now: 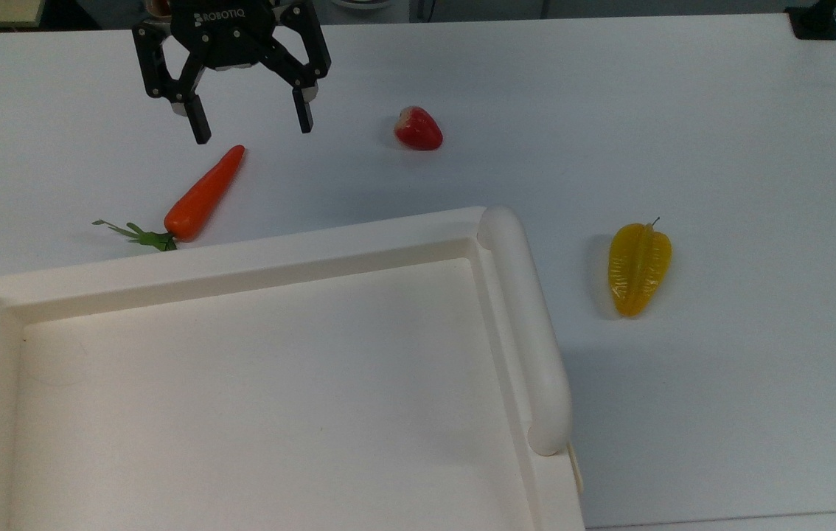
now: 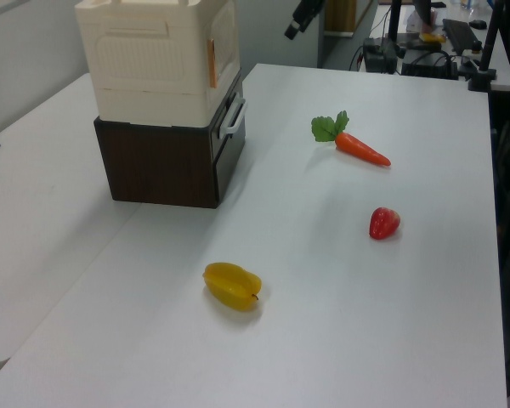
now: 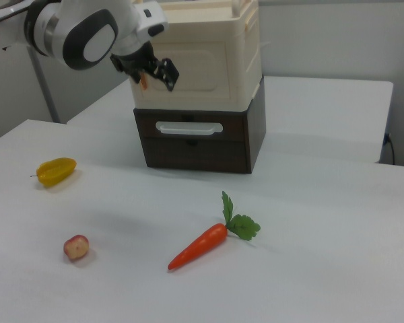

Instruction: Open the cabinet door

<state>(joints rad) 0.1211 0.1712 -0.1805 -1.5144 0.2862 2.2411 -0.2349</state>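
Note:
The cream cabinet (image 3: 246, 60) stands on a dark brown drawer base (image 3: 202, 145). Its cabinet door (image 3: 198, 67) is the cream front panel above the drawer and lies flush and closed; in the left view the cabinet door (image 2: 227, 41) is the face turned toward the carrot. My gripper (image 1: 253, 131) is open and hangs over the table beyond the carrot's tip, apart from the cabinet's top (image 1: 241, 383). In the right view the gripper (image 3: 153, 71) appears in front of the door's upper left corner, by a small orange tab. One of its fingers (image 2: 294, 28) shows in the left view.
On the white table lie an orange carrot (image 1: 204, 193) close to the cabinet's front, a red strawberry (image 1: 418, 129) and a yellow starfruit (image 1: 639, 268). The drawer has a white handle (image 3: 188, 128). Desks with equipment stand beyond the table's far edge (image 2: 425, 51).

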